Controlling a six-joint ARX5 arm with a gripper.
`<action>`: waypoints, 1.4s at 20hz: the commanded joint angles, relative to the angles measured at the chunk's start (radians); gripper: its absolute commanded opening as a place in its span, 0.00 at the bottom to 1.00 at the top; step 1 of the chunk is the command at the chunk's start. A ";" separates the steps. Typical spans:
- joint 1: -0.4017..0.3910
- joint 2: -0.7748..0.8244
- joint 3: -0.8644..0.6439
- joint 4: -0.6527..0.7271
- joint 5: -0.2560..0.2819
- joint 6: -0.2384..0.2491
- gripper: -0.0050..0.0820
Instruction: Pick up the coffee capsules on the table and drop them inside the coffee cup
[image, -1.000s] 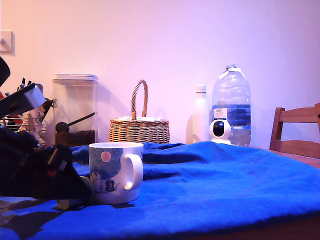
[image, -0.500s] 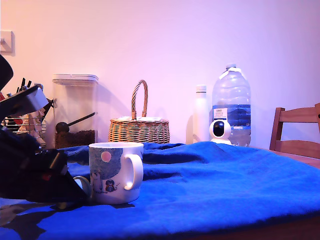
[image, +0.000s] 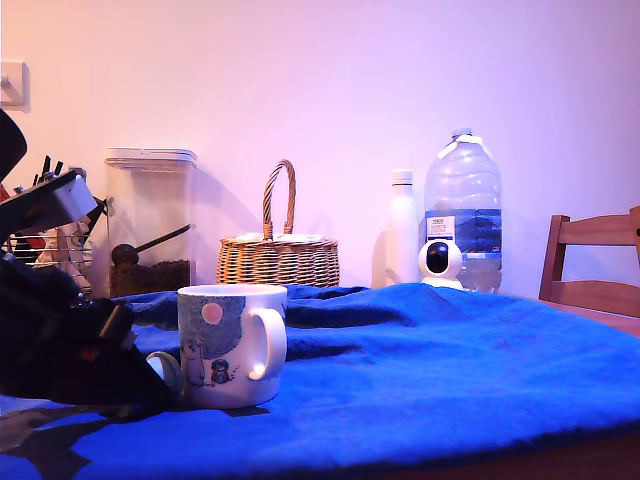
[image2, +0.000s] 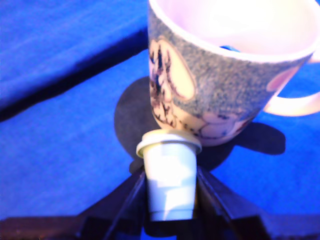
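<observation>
Dark robot gripper low over the rumpled bright blue cloth-draped table, jaws closed on a small pale silvery-beige tapered coffee capsule, white ceramic cartoon-printed mug just beyond its rimmed end, apparently touching
</observation>
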 joint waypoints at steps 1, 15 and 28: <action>0.006 -0.031 0.005 -0.023 -0.011 0.013 0.28; 0.023 -0.223 0.006 0.047 -0.160 -0.025 0.28; -0.007 -0.221 0.186 -0.170 0.052 -0.074 0.28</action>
